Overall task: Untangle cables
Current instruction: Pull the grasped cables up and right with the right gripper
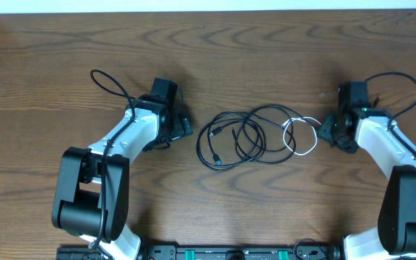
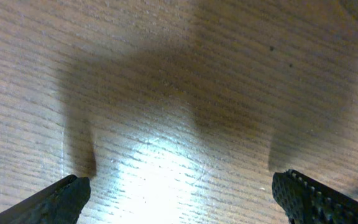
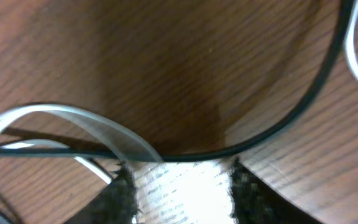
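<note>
Overhead sharp, evenly lit, soft shadows only. Right wrist view blurry; both wrist views: glare patch on table (image 2: pixel 160 180) at 6 o'clock, dark shadow toward 12. Right wrist: white cable (image 3: pixel 98 121) defocused.

Brown wood-grain table (image 1: pixel 266 43)

Black cables (image 1: pixel 231 141): we see thin cords tangled in overlapping loops, lying flat mid-table.
White cable (image 1: pixel 300 137): we see one loop at their right side, crossing a black strand.
</note>
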Available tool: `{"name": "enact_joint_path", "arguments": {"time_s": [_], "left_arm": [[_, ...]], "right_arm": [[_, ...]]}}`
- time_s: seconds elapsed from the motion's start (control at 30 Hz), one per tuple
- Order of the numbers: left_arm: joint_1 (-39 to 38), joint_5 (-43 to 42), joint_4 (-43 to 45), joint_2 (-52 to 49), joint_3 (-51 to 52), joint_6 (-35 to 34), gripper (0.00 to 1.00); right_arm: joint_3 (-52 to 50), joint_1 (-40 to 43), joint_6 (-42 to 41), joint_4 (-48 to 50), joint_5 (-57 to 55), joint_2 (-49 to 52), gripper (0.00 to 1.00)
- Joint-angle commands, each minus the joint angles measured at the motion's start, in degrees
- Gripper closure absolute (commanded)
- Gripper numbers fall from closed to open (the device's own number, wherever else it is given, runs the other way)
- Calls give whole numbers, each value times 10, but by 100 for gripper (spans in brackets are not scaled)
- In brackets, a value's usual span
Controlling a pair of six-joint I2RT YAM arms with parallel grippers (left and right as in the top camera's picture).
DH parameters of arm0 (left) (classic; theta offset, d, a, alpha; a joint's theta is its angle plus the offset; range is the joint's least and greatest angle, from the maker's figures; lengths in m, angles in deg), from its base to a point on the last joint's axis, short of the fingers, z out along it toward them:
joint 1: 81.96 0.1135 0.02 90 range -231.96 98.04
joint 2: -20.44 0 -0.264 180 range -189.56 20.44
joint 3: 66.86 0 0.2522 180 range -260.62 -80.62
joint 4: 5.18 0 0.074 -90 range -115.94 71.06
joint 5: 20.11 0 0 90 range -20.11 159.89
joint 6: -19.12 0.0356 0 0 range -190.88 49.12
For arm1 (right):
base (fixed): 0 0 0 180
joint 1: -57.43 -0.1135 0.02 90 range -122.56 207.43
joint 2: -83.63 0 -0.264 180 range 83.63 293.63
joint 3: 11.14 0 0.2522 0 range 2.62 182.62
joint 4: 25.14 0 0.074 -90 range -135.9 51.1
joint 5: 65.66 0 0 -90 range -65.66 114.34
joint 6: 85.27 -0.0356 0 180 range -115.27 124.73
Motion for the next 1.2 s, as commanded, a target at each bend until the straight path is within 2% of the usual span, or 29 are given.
{"name": "enact_joint_path", "arguments": {"time_s": [0.0,0.1,0.27,0.47,0.77,1.0,1.17], "left_arm": [[-1,3,-2,-2,-10,-1,0],[-1,3,-2,-2,-10,-1,0],[-1,3,-2,-2,-10,-1,0],[-1,3,-2,-2,-10,-1,0],[-1,3,-2,-2,-10,-1,0],[-1,3,-1,-2,-10,-1,0],[-1,3,-2,-2,-10,-1,0]], "right_arm": [[-24,-3,13,23,-7,0,60],[-25,-3,13,26,-7,0,78],[-23,-3,13,36,13,0,99],[5,-2,29,32,50,-6,99],[84,28,49,29,38,-42,99],[178,111,97,-5,27,-46,99],[231,185,78,-23,36,-46,99]]}}
